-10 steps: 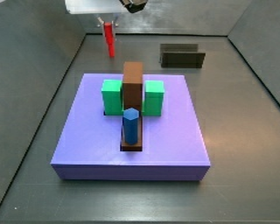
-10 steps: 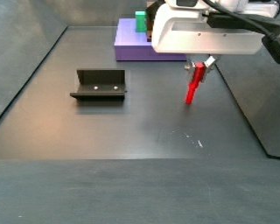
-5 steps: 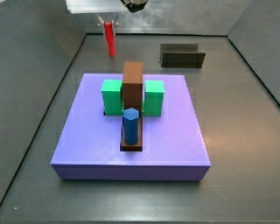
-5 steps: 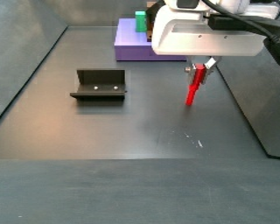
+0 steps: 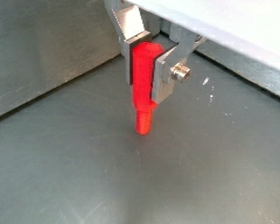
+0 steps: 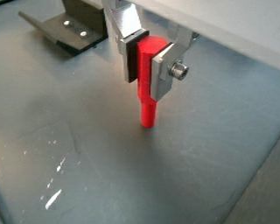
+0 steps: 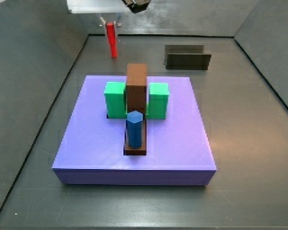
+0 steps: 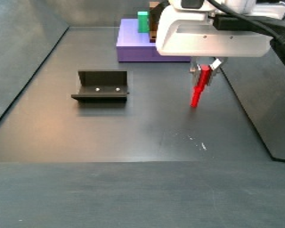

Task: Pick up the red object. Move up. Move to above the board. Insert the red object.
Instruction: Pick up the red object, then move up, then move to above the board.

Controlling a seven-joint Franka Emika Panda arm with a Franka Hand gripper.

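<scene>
One side view shows one board (image 7: 134, 135), lavender and square, carrying one long brown bar (image 7: 137, 90), two green blocks (image 7: 115, 99) either side of it, and one blue peg (image 7: 134, 128) standing upright at the bar's near end. One small dark open box (image 7: 187, 57) sits on the floor apart from the board, and it also appears in a wrist view (image 6: 67, 26). One red object (image 8: 199, 87), a thin peg, hangs upright beyond the board's far edge, well apart from the blue peg. The end effector (image 8: 206, 68) is closed on the red object's upper end; in both wrist views the silver fingers (image 5: 167, 70) press its sides, with the red object (image 5: 143, 87) reaching down below them. In a wrist view the lower tip (image 6: 147, 121) seems to hang just above the dark floor (image 6: 201, 175), though contact cannot be ruled out. Only the board's corner (image 8: 135, 44) shows behind the arm in a side view.
</scene>
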